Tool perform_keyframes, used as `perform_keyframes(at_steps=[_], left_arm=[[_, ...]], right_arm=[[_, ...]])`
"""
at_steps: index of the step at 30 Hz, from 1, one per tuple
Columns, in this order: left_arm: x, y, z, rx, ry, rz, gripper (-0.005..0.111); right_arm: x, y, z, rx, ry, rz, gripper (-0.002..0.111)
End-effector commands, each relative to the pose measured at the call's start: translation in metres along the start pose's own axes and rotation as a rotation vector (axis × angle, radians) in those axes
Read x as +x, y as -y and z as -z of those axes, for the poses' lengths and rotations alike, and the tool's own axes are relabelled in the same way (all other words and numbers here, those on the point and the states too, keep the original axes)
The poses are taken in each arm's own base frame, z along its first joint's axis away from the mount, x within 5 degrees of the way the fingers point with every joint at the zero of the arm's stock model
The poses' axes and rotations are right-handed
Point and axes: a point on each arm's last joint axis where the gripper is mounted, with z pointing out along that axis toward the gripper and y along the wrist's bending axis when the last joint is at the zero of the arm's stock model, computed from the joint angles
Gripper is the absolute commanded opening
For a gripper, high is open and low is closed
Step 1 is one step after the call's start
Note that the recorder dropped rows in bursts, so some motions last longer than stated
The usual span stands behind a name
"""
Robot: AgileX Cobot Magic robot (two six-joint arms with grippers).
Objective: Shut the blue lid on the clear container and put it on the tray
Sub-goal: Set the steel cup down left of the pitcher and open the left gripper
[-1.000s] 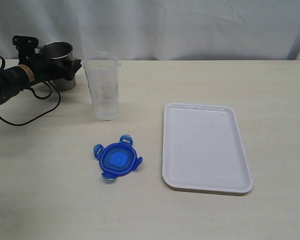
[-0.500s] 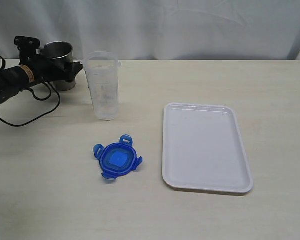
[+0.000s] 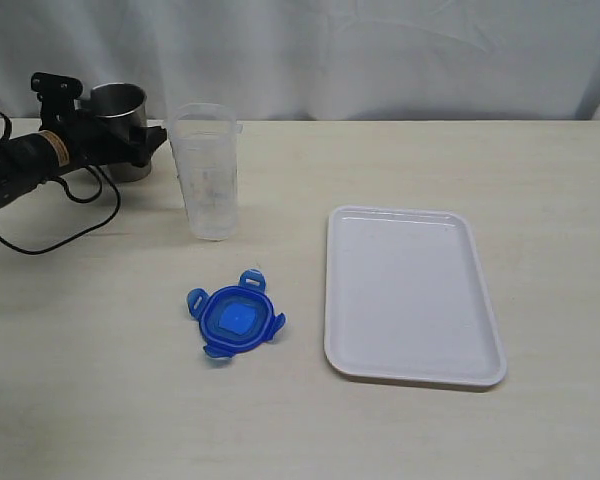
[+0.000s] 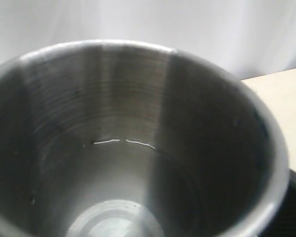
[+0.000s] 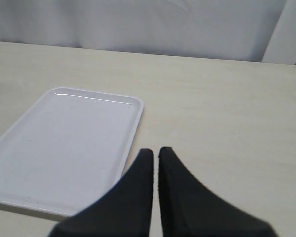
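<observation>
Left gripper (image 3: 143,140), upper left of the exterior view, stands spread wide at the brushed grey steel cup (image 3: 115,102); right gripper (image 5: 154,153) is clenched, empty. No step is done: the translucent blue four-flap plastic lid (image 3: 236,317) lies lower centre, apart from the tall clear plastic container (image 3: 207,170) above it, and the smooth white rectangular tray (image 3: 410,290) at right holds nothing.

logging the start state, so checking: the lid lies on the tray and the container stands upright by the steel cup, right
Not quite. The lid lies on the table, left of the tray and apart from it, as the exterior view shows. The rest holds: the container stands upright by the steel cup.
</observation>
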Motion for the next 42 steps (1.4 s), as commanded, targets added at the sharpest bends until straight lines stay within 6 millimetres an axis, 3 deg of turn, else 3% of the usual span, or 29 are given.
perform_keyframes(at_steps=[1, 6, 13, 18, 23, 42], left_arm=[[-0.007, 0.001, 0.001, 0.009, 0.006, -0.011, 0.099], [-0.005, -0.008, 0.007, -0.042, -0.057, 0.012, 0.099], [0.0, -0.04, 0.042, -0.121, -0.055, 0.081, 0.099], [-0.002, -0.037, 0.052, 0.006, 0.061, 0.06, 0.099], [0.004, -0.03, 0.052, 0.073, 0.009, 0.004, 0.099], [0.008, -0.039, 0.059, 0.08, -0.025, 0.031, 0.099]], right_arm=[[-0.001, 0.0, 0.0, 0.0, 0.01, 0.006, 0.004], [-0.001, 0.0, 0.0, 0.0, 0.01, 0.006, 0.004], [-0.001, 0.0, 0.0, 0.0, 0.01, 0.006, 0.004], [-0.001, 0.0, 0.0, 0.0, 0.01, 0.006, 0.004], [-0.001, 0.0, 0.0, 0.0, 0.01, 0.006, 0.004], [-0.001, 0.0, 0.0, 0.0, 0.01, 0.006, 0.004]])
